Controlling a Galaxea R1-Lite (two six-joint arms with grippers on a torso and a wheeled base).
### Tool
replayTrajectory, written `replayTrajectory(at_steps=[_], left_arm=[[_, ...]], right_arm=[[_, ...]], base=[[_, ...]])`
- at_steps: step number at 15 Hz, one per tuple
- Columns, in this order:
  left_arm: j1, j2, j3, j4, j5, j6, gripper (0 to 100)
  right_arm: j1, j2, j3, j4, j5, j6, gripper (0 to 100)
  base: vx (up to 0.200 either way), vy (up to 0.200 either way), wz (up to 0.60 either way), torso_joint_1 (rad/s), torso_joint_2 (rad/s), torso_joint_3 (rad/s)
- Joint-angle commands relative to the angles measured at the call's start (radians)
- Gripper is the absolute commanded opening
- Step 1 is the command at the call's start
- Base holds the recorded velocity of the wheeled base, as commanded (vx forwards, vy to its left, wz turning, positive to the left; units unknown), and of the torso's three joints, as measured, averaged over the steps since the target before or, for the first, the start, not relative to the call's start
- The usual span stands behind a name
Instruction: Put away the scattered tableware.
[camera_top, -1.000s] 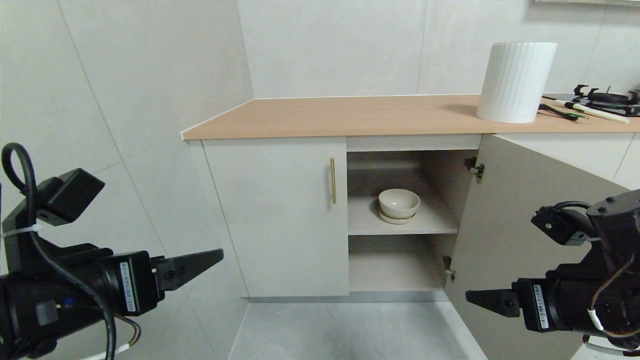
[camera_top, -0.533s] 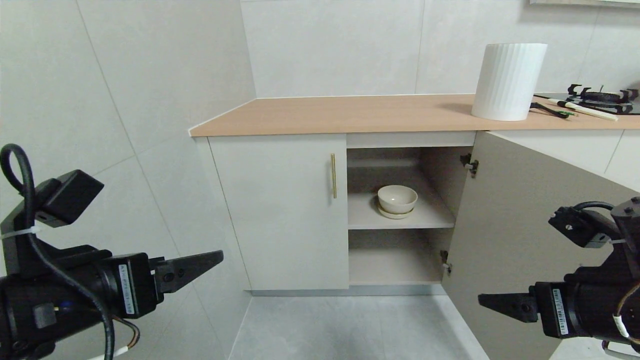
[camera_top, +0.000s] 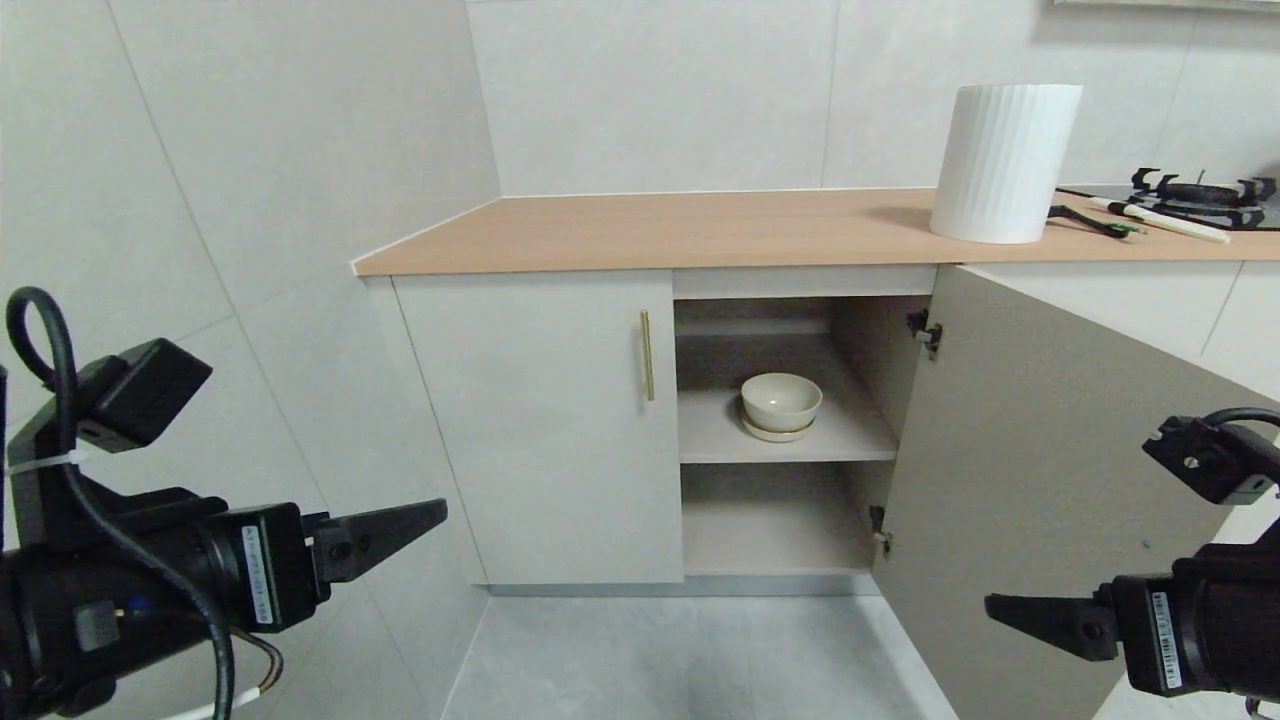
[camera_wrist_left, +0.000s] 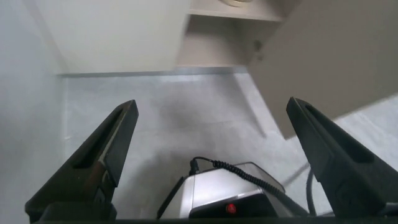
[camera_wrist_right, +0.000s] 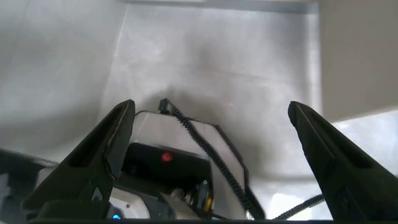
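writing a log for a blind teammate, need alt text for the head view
A cream bowl sits on a saucer on the upper shelf of a cabinet whose right door stands open, under a wooden counter holding a white ribbed canister. The left hand and right hand hover low at either side, empty.

A cream ceramic bowl (camera_top: 781, 401) sits upright on a small cream plate (camera_top: 777, 435), both on the upper shelf (camera_top: 850, 442) of the open grey cabinet (camera_top: 540, 430).
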Motion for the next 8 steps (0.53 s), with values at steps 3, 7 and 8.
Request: replayTrajectory(at_steps=[3, 7, 8], left_arm=[[0.000, 0.003, 0.000, 0.001, 0.000, -0.002, 100], [0.000, 0.005, 0.000, 0.001, 0.000, -0.002, 100], [0.000, 0.003, 0.000, 0.001, 0.000, -0.002, 100]], right_arm=[[-0.027, -0.002, -0.025, 0.065, -0.044, -0.001, 100], [-0.182, 0.012, -0.066, 0.111, -0.074, -0.052, 100], [-0.237, 0.015, -0.069, 0.109, -0.076, -0.078, 100]], base=[[0.000, -0.200, 0.00, 0.004, 0.00, 0.002], [0.000, -0.200, 0.00, 0.004, 0.00, 0.004], [0.000, -0.200, 0.00, -0.002, 0.00, 0.002]])
